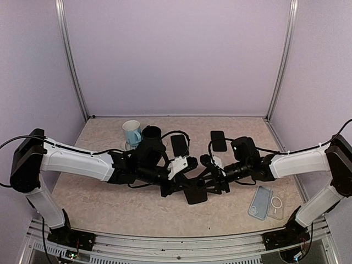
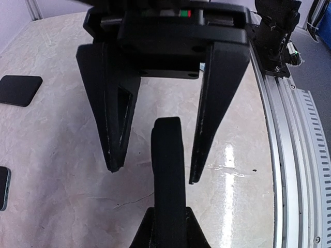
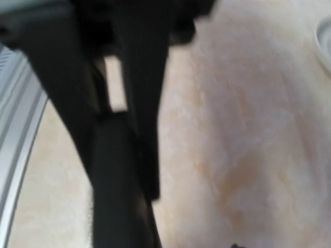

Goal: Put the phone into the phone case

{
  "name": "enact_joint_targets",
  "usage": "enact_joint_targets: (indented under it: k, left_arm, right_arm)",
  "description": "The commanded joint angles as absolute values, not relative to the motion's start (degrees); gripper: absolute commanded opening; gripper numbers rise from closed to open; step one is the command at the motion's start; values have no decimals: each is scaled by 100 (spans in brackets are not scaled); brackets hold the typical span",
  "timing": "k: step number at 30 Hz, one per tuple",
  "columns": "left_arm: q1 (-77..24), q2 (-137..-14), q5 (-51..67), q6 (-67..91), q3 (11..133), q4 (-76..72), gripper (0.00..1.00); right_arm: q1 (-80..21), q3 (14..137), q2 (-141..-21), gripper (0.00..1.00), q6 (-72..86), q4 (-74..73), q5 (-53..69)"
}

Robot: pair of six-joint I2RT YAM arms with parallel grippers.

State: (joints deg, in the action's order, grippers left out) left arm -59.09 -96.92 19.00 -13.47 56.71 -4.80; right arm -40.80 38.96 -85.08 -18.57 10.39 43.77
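Top external view: phone, a black slab, held off the table between both arms at mid-table. Left gripper pinches its edge, as far as the blurred wrist view allows. Right gripper is spread, fingers either side of the slab, not touching. Phone case, clear, lies empty beside the right arm, well apart. Insertion not yet begun.

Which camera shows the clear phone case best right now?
Top external: the phone case lies whole on the table beside the right arm. Left wrist shows at most a blue sliver at its edge; right wrist is blurred and misses it.
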Motion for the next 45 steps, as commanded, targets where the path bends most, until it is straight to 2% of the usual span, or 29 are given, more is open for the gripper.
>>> enact_joint_targets:
  k: [1, 3, 5, 6, 10, 15, 17, 19, 21, 22, 24, 26, 27, 29, 31, 34, 36, 38, 40, 44, 45]
  left_arm:
    - [-5871, -9812, 1477, -1553, 5641, 120, 0]
    - [-5870, -9826, 1470, -1549, 5645, 156, 0]
    - [-5873, -9834, 1465, -1552, 5651, 183, 0]
    - [-5877, -9843, 1463, -1552, 5659, 196, 0]
    - [-5892, -9827, 1502, -1496, 5737, 245, 1]
    - [-5937, -9490, 1904, -1269, 5626, -651, 46]
    - [-5941, -9388, 2103, -1168, 5547, -1107, 54]
    - [-5949, -9428, 2164, -1123, 5629, -1204, 50]
    - [-5948, -9633, 2165, -1108, 5857, -1010, 35]
    - [-5954, -9719, 2147, -1107, 5942, -889, 26]
    - [-5958, -9877, 2101, -1118, 6050, -695, 1]
    - [-5966, -9936, 2085, -1133, 6056, -602, 0]
    - [-5972, -9911, 2049, -1128, 6032, -606, 0]
    - [-5979, -9831, 1956, -1133, 5937, -704, 0]
    - [-5981, -9710, 1925, -1165, 5838, -786, 0]
    - [-5984, -9617, 1969, -1188, 5800, -822, 0]
    - [-5984, -9638, 2005, -1195, 5820, -798, 0]
    - [-5985, -9699, 2012, -1173, 5843, -747, 0]
    - [-5991, -9711, 2028, -1148, 5838, -730, 0]
    - [-5985, -9510, 2097, -1069, 5736, -798, 1]
    - [-5985, -9442, 2116, -1031, 5686, -837, 16]
  right_arm:
    - [-4102, 3605, -8740, 45, -1449, 1307, 4071]
    - [-4104, 3481, -8780, 20, -1385, 1493, 4061]
    - [-4104, 3398, -8780, 4, -1375, 1610, 4120]
    - [-4104, 3392, -8774, 0, -1385, 1616, 4151]
    - [-4101, 3380, -8708, 0, -1415, 1565, 4048]
    - [-4209, 3294, -8553, 0, -1406, 1746, 3911]
    - [-4287, 3239, -8535, 0, -1410, 1926, 3916]
    - [-4341, 3233, -8551, 0, -1414, 2015, 3911]
    - [-4376, 3218, -8541, 0, -1421, 2079, 3940]
    - [-4385, 3210, -8531, 0, -1428, 2089, 3971]
    - [-4398, 3208, -8496, 0, -1440, 2064, 3994]
    - [-4390, 3206, -8457, 0, -1444, 2018, 3948]
    - [-4393, 3191, -8467, 4, -1413, 2013, 3906]
    - [-4392, 3133, -8542, 25, -1339, 2026, 3934]
    - [-4389, 3040, -8679, 36, -1224, 2112, 3980]
    - [-4393, 2831, -8932, 39, -973, 2551, 3996]
    - [-4387, 2775, -9037, 31, -791, 2906, 4031]
    - [-4394, 2746, -9052, 13, -637, 3240, 4125]
    - [-4401, 2740, -9034, 0, -571, 3446, 4229]
    - [-4399, 2713, -8702, 0, -600, 3376, 4354]
    - [-4398, 2716, -8577, 0, -635, 3288, 4360]
